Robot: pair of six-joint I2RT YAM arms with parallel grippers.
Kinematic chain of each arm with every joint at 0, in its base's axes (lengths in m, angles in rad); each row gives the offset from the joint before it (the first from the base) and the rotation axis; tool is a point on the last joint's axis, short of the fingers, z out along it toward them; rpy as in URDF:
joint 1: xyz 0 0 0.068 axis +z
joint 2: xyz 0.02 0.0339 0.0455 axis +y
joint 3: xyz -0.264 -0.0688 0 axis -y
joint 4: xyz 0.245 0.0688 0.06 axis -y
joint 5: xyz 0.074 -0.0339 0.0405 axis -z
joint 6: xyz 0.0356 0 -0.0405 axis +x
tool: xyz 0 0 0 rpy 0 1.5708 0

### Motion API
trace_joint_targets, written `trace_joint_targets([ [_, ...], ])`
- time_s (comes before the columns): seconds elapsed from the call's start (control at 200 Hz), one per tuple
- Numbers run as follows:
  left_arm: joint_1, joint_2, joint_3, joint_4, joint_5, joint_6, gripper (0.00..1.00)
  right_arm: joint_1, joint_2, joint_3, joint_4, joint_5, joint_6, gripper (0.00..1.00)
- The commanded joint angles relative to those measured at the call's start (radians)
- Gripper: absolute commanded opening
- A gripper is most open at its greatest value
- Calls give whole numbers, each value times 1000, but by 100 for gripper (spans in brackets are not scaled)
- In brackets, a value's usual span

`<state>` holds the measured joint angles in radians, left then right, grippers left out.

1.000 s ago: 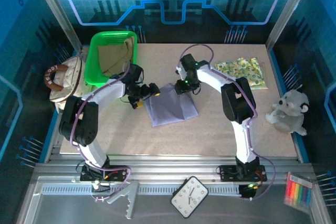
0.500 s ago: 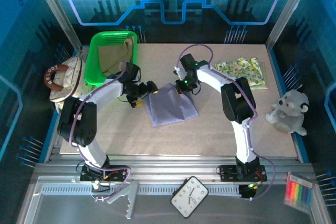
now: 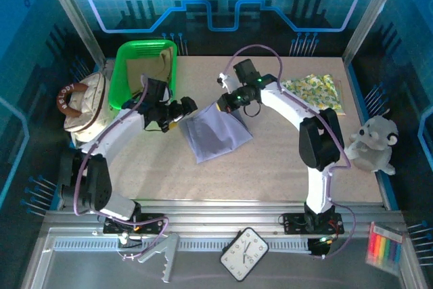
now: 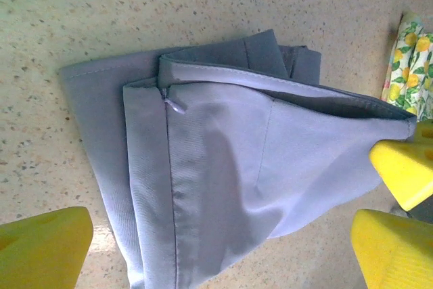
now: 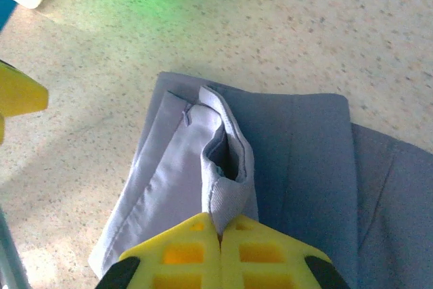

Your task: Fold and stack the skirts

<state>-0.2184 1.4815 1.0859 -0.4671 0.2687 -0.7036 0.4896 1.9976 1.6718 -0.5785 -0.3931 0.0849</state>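
1. bag (image 3: 80, 103): sits past the table's left edge, beside the basket (image 3: 119, 79). it is not a task item and is clear of the work area.
2. basket: stands at the far-left corner of the table (image 3: 270, 174). it holds the khaki skirt (image 3: 154, 65), bunched and unfolded, judged to be waiting its turn.
3. left gripper (image 3: 184, 109): fingers are spread wide and hold nothing. it hovers at the left edge of the lavender skirt (image 3: 215, 139), probably staged to take a corner or pin the cloth.
4. lavender skirt: lies mid-table, partly folded, with its waistband toward the far side.
5. right gripper (image 5: 220, 227): fingers are pressed together, pinching the waistband edge. the cloth rises in a small loop just above the pads; how many layers are caught cannot be told. this hold suits drawing the edge across for a fold.
6. printed skirt (image 3: 312, 93): lies folded flat at the far right, well apart, judged the base of the stack.
7. toy (image 3: 371, 145): sits off the right edge and blocks nothing.
8. obstruction: both grippers work near each other over one cloth, which is judged the main collision risk.
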Motion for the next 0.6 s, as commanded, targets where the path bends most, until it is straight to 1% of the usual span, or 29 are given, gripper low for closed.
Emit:
trace_joint_targets([
  [0.0,3,-9,-25,51,19,37,99,-8,129,77,0,-25,-13,0],
  [0.075,-8,21,-20,71,69,53,97,-8,219,165,-47,-31,-33,0],
  [0.145,-37,54,-17,104,101,62,94,-9,279,230,-74,-40,-46,0],
  [0.195,-51,89,-20,142,126,45,90,-13,312,272,-97,-45,-51,0],
  [0.27,-64,157,-21,205,176,0,80,-14,324,313,-118,-51,-48,0],
  [0.33,-76,213,-15,240,186,-28,76,-14,323,312,-110,-56,-44,0],
  [0.42,-92,286,11,260,185,-48,75,-17,314,305,-102,-62,-37,0],
  [0.475,-97,309,21,250,178,-48,72,-18,309,307,-105,-66,-31,0],
  [0.53,-101,310,10,206,139,-53,67,-19,302,309,-106,-71,-28,0],
  [0.595,-99,280,-37,143,56,-65,59,-19,289,307,-98,-83,-23,0],
])
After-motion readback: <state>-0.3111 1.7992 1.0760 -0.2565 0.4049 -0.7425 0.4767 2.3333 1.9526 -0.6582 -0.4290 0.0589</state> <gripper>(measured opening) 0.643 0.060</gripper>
